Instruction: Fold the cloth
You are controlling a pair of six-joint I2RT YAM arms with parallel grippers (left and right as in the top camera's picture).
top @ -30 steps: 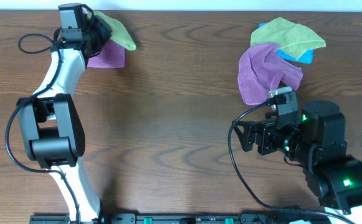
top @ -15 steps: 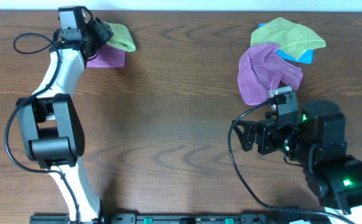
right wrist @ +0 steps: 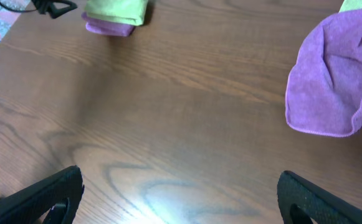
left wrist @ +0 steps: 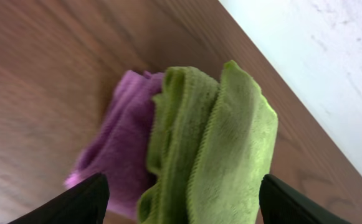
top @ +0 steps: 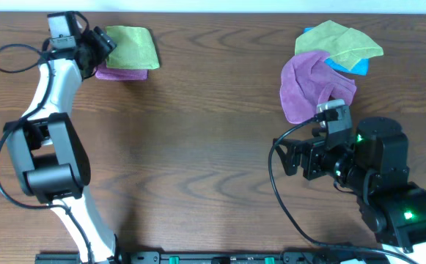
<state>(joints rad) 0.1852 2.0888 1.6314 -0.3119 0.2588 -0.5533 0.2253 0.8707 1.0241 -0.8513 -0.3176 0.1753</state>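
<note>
Overhead, the brown wooden table [top: 198,139] fills the view. The left arm [top: 48,139] reaches to the far left corner and the right arm [top: 377,183] sits low at the near right.

At the far right lies a loose pile: a purple cloth [top: 308,88], a yellow-green cloth [top: 339,40] and a bit of blue cloth [top: 339,64] under them.

The cloth [top: 130,47] lies folded at the far left, on top of a smaller folded purple cloth [top: 121,72] whose edge shows below it.

The left gripper [top: 97,45] is just beside the cloth's left edge, fingers [left wrist: 84,200] spread wide, gripping nothing. The right gripper [right wrist: 190,199] hangs over bare wood, spread wide and empty.
</note>
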